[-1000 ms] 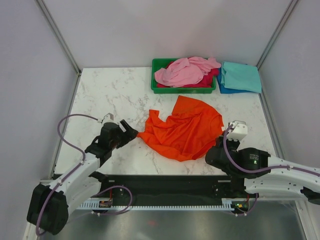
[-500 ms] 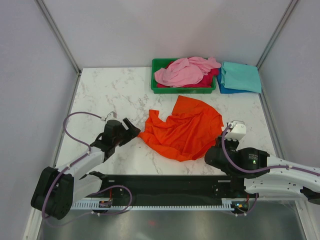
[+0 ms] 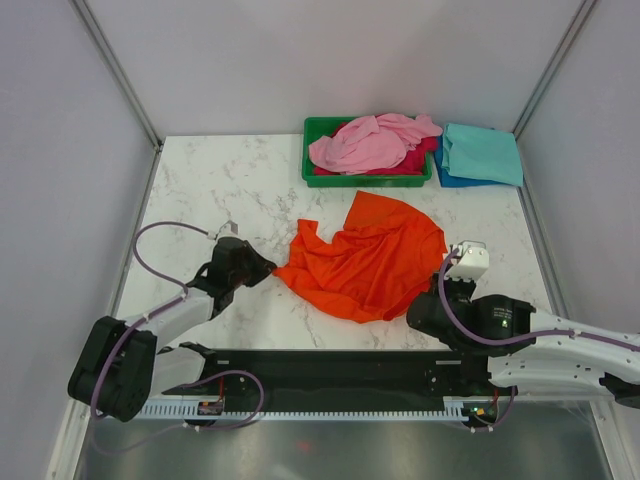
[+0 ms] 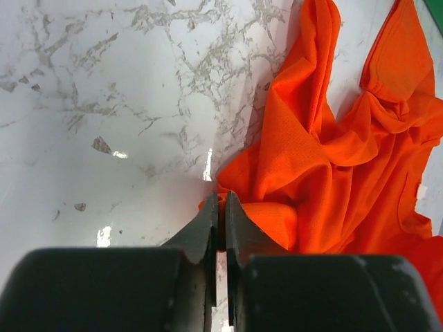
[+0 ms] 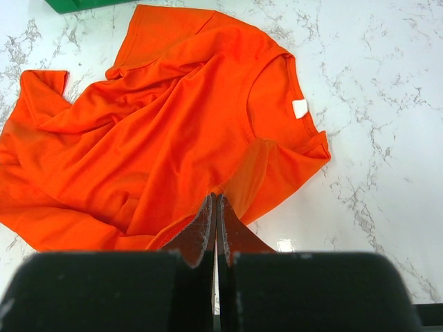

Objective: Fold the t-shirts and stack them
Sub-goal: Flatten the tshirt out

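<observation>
A bright orange t-shirt [image 3: 365,255] lies crumpled in the middle of the marble table. My left gripper [image 3: 268,268] is shut on its left tip; in the left wrist view the gripper [image 4: 221,199] pinches a fold of the orange cloth [image 4: 332,159]. My right gripper [image 3: 440,275] is at the shirt's right edge. In the right wrist view that gripper [image 5: 216,199] is shut, with the orange cloth [image 5: 159,117] puckered at its tips below the collar. A light pink t-shirt [image 3: 365,145] and a magenta one [image 3: 420,155] fill the tray. A folded teal t-shirt [image 3: 482,152] lies on a blue one [image 3: 445,178].
The green plastic tray [image 3: 312,150] stands at the back centre, with the teal and blue stack to its right. Grey walls close the table on the left, back and right. A black rail runs along the near edge between the arm bases.
My left gripper was open beside the shirt's left tip and has now shut on it. The right arm has shifted slightly; the shirt lies much as before.
</observation>
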Robot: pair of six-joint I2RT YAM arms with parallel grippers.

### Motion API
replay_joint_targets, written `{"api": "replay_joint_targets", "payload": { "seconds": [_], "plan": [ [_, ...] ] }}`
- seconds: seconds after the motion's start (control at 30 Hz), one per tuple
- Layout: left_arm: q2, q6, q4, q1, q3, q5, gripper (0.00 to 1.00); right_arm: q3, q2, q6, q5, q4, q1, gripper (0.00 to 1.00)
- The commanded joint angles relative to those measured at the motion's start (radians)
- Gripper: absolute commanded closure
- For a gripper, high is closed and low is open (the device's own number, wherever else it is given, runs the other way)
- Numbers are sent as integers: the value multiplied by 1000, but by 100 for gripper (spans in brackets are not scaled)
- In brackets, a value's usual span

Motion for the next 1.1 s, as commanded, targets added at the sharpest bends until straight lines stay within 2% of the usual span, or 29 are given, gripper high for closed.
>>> {"api": "replay_joint_targets", "payload": {
  "seconds": [0.0,0.1,0.13,0.2,0.3,0.33,0.37,0.4,0.47,0.53,0.57,0.7,0.93,1.03,1.07],
  "plan": [
    [-32,24,-8,2,68,-8,98,12,-3,-13,35,10,-1,100],
    [-133,73,-177,1,160,-45,98,44,-35,5,66,-39,-1,100],
    [-211,93,-309,2,192,-63,98,87,-48,5,78,-51,-2,100],
    [-294,167,-408,2,299,-124,98,139,-96,-30,104,-54,-1,100],
    [-438,289,-590,6,486,-204,98,288,-104,-166,178,-56,-1,100],
    [-470,350,-667,4,542,-250,98,383,-87,-250,222,-54,-1,100],
    [-480,378,-708,4,661,-273,98,432,-75,-286,241,-51,-1,100],
    [-489,408,-736,4,718,-291,98,525,-64,-329,258,-42,-1,100],
    [-503,498,-782,4,866,-322,98,604,-41,-484,290,7,-1,100],
    [-503,584,-793,4,953,-325,98,684,-35,-600,298,135,-1,100],
    [-497,610,-798,4,1025,-334,98,702,-33,-747,289,253,-1,100],
    [-474,728,-796,4,1174,-365,98,836,8,-1012,223,445,-4,100],
    [-419,856,-782,4,1381,-344,98,1155,206,-1226,218,475,-15,100],
    [-409,876,-743,4,1435,-335,98,1224,223,-1340,215,564,-47,100],
    [-412,906,-714,4,1432,-333,98,1227,224,-1377,215,640,-62,100]
  ]
}}
